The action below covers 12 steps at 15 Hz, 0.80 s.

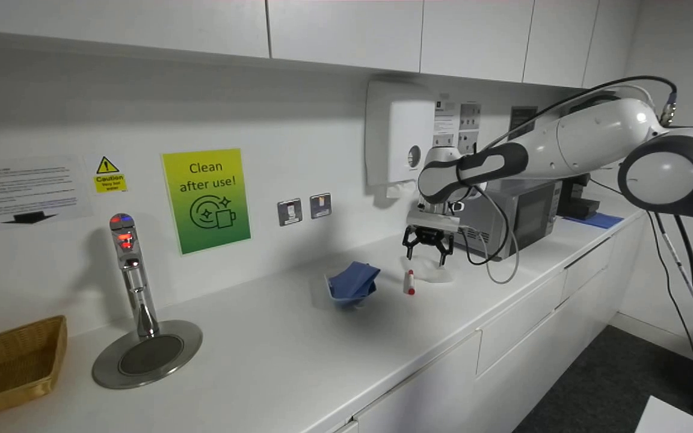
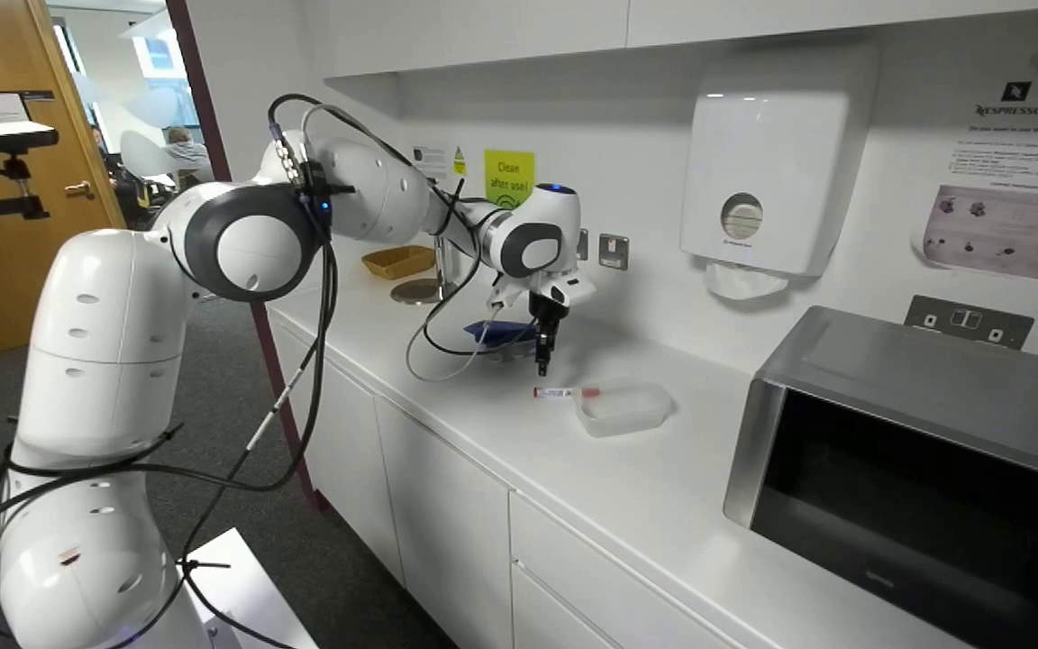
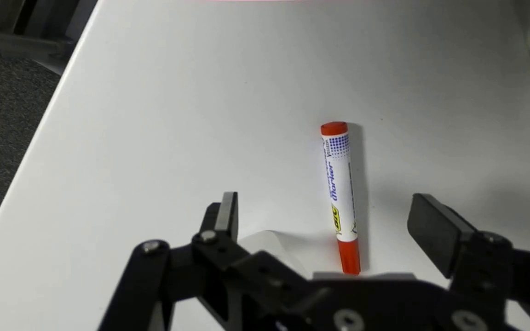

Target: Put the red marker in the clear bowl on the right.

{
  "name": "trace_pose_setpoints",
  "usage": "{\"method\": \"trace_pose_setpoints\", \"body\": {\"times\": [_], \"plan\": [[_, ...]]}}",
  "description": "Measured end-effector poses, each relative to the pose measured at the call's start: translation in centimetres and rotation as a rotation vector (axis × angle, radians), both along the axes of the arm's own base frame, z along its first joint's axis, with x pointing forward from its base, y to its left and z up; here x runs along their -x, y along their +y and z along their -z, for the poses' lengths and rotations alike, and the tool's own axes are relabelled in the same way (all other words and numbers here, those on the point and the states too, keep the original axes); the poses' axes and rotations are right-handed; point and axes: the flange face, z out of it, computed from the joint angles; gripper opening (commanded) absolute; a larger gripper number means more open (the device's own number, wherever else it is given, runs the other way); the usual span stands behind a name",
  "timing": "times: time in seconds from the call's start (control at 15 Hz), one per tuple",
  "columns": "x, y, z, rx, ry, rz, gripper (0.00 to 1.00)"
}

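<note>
The red marker (image 1: 410, 282), a white pen with red ends, lies on the counter in both exterior views (image 2: 553, 393). The clear bowl (image 2: 627, 419) stands close beside it; one red end of the marker shows through or behind the bowl's wall. The bowl (image 1: 440, 278) is faint against the white counter in an exterior view. My gripper (image 1: 426, 261) is open and points down above the counter (image 2: 543, 368). In the wrist view, the marker (image 3: 340, 184) lies below and between the spread fingers (image 3: 327, 200), untouched. A whitish edge, seemingly the bowl (image 3: 267, 243), shows beside the left finger.
A blue folded item (image 1: 355, 279) sits in a see-through container near the wall, also visible in an exterior view (image 2: 501, 335). A microwave (image 2: 915, 469) stands on the counter. A tap post (image 1: 133, 270) and a basket (image 1: 15, 367) are farther along. A towel dispenser (image 1: 400, 132) hangs above.
</note>
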Motion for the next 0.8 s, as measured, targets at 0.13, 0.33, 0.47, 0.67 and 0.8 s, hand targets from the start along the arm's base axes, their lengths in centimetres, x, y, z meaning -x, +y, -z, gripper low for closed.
{"method": "trace_pose_setpoints", "body": {"times": [0.13,0.33,0.47,0.67,0.8], "plan": [[-0.8,-0.2,0.6,0.009,0.000,0.000,1.00],[-2.2,-0.7,1.6,0.019,-0.001,0.003,1.00],[-3.2,-0.7,2.5,0.022,0.004,0.001,1.00],[-4.3,-0.5,3.9,0.022,0.026,-0.006,1.00],[-4.9,-0.2,4.8,0.022,0.037,-0.013,1.00]]}}
